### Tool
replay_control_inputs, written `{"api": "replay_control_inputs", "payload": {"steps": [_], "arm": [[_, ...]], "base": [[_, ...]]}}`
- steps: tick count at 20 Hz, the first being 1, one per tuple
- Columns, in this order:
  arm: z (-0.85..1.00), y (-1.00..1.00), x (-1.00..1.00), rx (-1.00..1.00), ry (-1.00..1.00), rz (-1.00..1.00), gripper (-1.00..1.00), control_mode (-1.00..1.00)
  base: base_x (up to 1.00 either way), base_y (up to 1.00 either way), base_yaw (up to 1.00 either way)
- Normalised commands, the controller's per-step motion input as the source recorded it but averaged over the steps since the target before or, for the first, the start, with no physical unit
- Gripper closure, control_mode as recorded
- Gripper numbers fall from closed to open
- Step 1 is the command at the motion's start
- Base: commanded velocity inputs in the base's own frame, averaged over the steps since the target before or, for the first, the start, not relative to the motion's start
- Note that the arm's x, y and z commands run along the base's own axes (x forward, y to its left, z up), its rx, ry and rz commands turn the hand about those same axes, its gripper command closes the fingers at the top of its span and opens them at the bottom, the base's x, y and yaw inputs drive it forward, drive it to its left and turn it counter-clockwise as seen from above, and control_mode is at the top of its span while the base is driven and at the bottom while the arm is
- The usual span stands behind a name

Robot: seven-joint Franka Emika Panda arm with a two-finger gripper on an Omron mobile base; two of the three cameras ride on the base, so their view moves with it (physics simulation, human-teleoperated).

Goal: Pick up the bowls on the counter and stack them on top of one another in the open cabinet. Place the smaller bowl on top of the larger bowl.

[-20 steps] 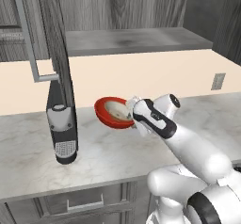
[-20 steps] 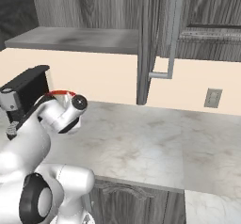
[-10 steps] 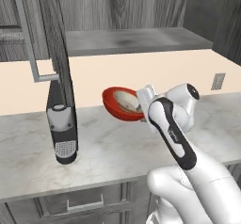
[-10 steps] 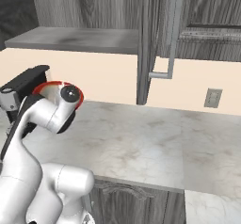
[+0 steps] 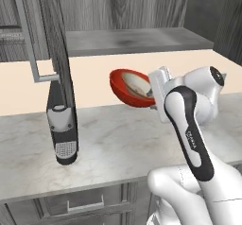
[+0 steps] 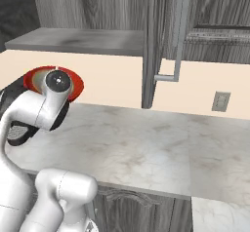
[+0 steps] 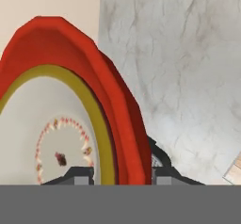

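The two-finger gripper [image 7: 122, 173] is clamped on the rim of the glossy red round bowl [image 5: 128, 88], one finger on each side of the wall. The bowl is held tilted, clear of the white-grey marble counter [image 5: 118, 143] beneath the gripper, likely for transfer to the flat grey cabinet shelf [image 5: 134, 39] above and beyond. The hand view shows the rim grip; the base views show height and tilt.
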Motion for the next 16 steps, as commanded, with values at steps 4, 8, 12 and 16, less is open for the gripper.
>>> {"api": "replay_control_inputs", "payload": {"steps": [4, 8, 12, 16], "arm": [[0.94, -0.20, 0.00, -0.04, -0.01, 0.00, 1.00, -1.00], [0.84, -0.23, 0.00, -0.09, -0.02, -0.01, 1.00, -1.00], [0.64, -0.05, 0.15, -0.07, -0.01, 0.00, 1.00, -1.00], [0.42, -0.03, 0.50, -0.07, 0.00, 0.00, 1.00, -1.00]], "base": [[0.00, 0.00, 0.00], [0.00, 0.00, 0.00], [0.00, 0.00, 0.00], [0.00, 0.00, 0.00]]}}
